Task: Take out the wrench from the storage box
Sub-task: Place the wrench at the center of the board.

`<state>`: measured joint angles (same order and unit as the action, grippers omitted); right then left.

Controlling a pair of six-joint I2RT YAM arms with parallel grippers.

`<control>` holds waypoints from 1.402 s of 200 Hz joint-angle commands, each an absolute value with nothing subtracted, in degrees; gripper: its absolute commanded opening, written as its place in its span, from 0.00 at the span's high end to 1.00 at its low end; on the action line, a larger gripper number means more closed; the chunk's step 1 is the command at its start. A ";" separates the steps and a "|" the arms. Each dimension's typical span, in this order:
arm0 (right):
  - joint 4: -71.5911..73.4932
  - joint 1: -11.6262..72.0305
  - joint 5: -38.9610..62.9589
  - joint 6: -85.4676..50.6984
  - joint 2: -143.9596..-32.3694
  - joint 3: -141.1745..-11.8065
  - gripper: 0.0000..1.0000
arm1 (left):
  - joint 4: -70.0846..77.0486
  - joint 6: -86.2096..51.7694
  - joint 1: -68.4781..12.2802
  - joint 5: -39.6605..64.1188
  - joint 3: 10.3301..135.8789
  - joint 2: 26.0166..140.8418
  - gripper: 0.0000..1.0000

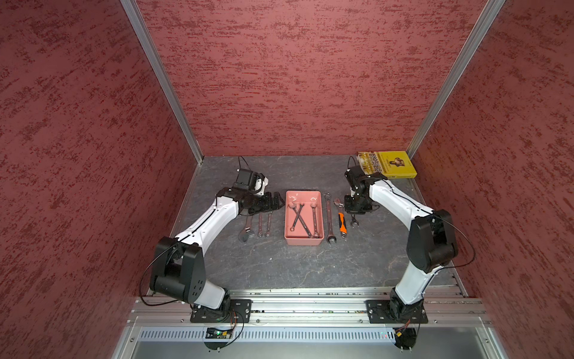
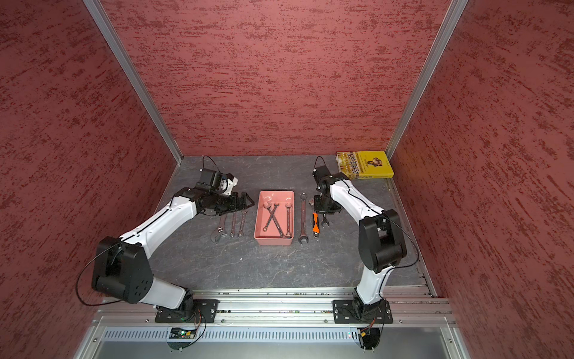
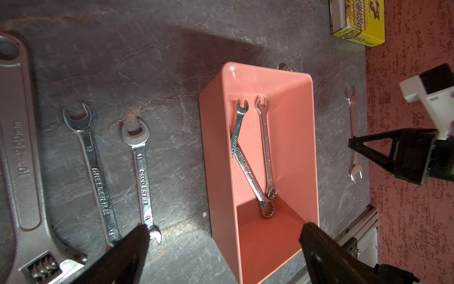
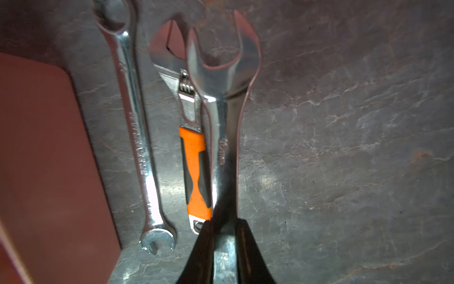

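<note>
- Black fingers point(image 4: 202, 246) of the right gripper point(image 4: 223, 225) clamp the shank of a chrome open-ended wrench point(image 4: 222, 118). It is held just right of the salmon-pink rectangular plastic storage box point(image 1: 302, 241) and outside it. Whether the wrench touches the grey stone-patterned tabletop point(image 1: 279, 267) I cannot tell.
- Inside that box lie three chrome combination wrenches: a crossed pair point(image 1: 299, 219) and a single straight wrench point(image 1: 314, 217) beside it.
- Between the box and the held wrench lie a long chrome combination wrench point(image 1: 329, 217) and an adjustable wrench with an orange-and-black handle point(image 1: 341, 222), both parallel to the box's long side.
- Just left of the box hangs the left gripper point(image 3: 224, 227), jaws spread wide and gripping nothing.
- Left of the box lie a large grey adjustable wrench point(image 1: 245, 231) and two small chrome open-ended wrenches point(image 1: 260, 225).
- Well beyond the box's far right corner rests a yellow book point(image 1: 391, 163).
</note>
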<state>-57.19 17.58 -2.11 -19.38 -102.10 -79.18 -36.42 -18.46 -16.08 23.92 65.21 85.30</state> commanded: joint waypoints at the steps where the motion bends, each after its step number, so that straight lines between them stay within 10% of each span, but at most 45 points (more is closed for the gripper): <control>1: -49.30 15.39 1.26 -17.26 -101.79 -77.01 1.00 | -37.94 -19.20 -16.76 22.59 66.89 85.82 0.00; 103: -42.55 13.49 2.52 -16.26 -109.21 -72.60 1.00 | -40.05 -18.72 -17.55 20.31 68.20 86.15 0.00; 164: -43.26 13.45 2.18 -15.91 -109.82 -72.49 0.64 | -40.46 -18.04 -17.18 20.28 67.85 85.90 0.00; 280: -50.41 17.74 6.65 -17.94 -96.25 -79.66 0.52 | -39.60 -19.20 -24.24 17.47 71.41 87.95 0.00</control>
<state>-48.62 16.34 3.86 -16.62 -98.91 -78.52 -40.01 -18.85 -21.85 19.25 69.23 86.52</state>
